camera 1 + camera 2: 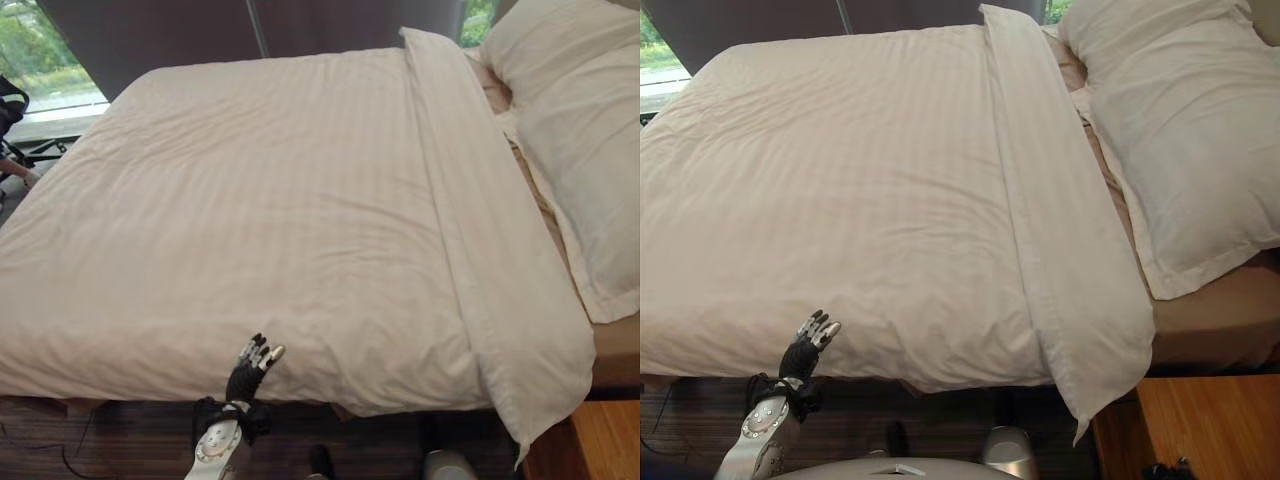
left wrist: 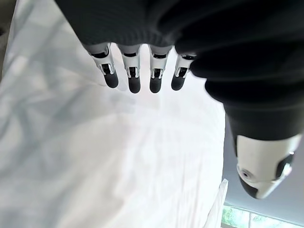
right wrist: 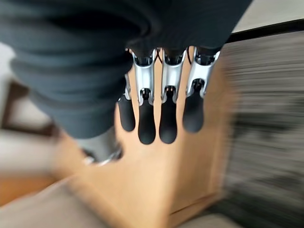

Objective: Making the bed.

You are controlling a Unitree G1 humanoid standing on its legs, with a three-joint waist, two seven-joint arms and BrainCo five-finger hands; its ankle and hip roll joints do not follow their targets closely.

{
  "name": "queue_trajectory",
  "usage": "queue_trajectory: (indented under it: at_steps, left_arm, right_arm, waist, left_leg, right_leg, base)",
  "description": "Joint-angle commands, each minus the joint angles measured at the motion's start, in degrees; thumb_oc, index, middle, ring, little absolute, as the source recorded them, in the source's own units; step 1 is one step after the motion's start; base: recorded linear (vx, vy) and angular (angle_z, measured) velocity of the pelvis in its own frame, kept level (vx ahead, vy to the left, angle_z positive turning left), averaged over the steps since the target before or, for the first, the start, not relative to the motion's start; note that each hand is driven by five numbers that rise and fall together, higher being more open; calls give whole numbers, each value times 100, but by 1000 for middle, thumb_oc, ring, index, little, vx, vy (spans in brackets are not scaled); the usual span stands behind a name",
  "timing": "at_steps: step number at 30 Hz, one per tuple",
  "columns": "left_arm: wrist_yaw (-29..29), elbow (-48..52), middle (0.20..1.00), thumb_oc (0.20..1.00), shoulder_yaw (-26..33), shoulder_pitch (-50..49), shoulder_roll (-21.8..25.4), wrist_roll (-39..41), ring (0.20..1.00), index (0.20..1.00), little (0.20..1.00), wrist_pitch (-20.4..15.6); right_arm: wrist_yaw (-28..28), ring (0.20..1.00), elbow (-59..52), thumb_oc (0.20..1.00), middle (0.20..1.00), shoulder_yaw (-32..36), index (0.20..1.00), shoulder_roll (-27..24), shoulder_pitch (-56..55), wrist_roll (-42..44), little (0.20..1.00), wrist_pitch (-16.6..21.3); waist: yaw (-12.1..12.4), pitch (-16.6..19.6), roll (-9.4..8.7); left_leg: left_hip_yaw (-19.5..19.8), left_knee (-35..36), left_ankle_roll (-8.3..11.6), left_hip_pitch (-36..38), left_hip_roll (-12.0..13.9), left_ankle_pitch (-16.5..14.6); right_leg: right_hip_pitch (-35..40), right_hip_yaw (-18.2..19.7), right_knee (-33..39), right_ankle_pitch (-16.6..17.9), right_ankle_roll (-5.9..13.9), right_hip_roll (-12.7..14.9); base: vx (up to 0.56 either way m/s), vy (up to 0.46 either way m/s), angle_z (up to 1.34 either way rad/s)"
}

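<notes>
Now the bed (image 1: 615,350) holds a big white duvet (image 1: 260,220) spread nearly flat over most of it. The duvet's long side runs from the window end at the left to the pillow end at the right. Its top edge is turned back in a long folded band (image 1: 480,250) that crosses the bed, and one corner hangs off the near edge. Two white pillows (image 1: 1180,140) lie just past the band, overlapping. The left hand (image 1: 252,368) rests at the duvet's near edge, fingers straight and close together. The right hand (image 3: 156,102) hangs over a wooden bedside table, fingers straight too, though that view is blurry.
</notes>
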State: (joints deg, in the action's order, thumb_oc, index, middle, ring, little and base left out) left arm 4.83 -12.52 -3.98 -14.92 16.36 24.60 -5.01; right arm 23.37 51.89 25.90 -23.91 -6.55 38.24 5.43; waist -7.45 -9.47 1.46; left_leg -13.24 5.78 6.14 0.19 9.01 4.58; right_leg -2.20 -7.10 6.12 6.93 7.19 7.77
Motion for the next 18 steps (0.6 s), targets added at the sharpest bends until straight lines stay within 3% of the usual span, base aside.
queue_trajectory:
  at_steps: [1, 3, 8, 12, 18]
  left_arm:
    - [177, 433, 1000, 1000, 246, 325, 146, 122, 1000, 1000, 1000, -515]
    - [214, 488, 1000, 1000, 238, 358, 163, 106, 1000, 1000, 1000, -551]
    - [343, 1352, 1000, 1000, 552, 512, 330, 34, 1000, 1000, 1000, -855]
    - [446, 2063, 1000, 1000, 866, 490, 482, -88, 1000, 1000, 1000, -1005]
    - [452, 2881, 1000, 1000, 1252, 290, 548, -195, 1000, 1000, 1000, -1159]
  right_arm:
    - [602, 1000, -1488, 1000, 1000, -176, 1000, -613, 527, -2341, 1000, 225]
    - [684, 1000, -1904, 1000, 1000, -211, 1000, -682, 565, -2666, 1000, 202]
    - [709, 1000, -3928, 1000, 1000, -628, 1000, -1056, 702, -4782, 1000, -4]
    - [496, 1000, -4590, 1000, 1000, -766, 1000, -728, 694, -4963, 1000, 54]
    - [-111, 1000, -4970, 1000, 1000, -1043, 1000, 278, 303, -4100, 1000, 378]
  waist:
    - [71, -152, -225]
    - [69, -119, -244]
    - [127, 14, -362]
    - [177, 62, -448]
    - [444, 3, -492]
  left_leg:
    - [-63, -78, -246, 504, -44, -1004]
    - [-64, -78, -260, 498, -54, -989]
    - [-67, -78, -346, 577, -96, -1036]
    - [-86, -78, -396, 597, -120, -1065]
    - [87, -78, -514, 564, -189, -1124]
  right_leg:
    - [441, -181, -112, -939, 82, 237]
    - [431, -181, -112, -919, 78, 247]
    - [450, -148, -117, -858, 107, 280]
    - [424, -128, -134, -802, 148, 304]
    - [397, -343, -396, -752, 243, 325]
  base:
    - [-21, 70, 0]
    - [-26, 45, 4]
    - [-19, 84, 3]
    - [-12, 81, -6]
    - [9, 69, 2]
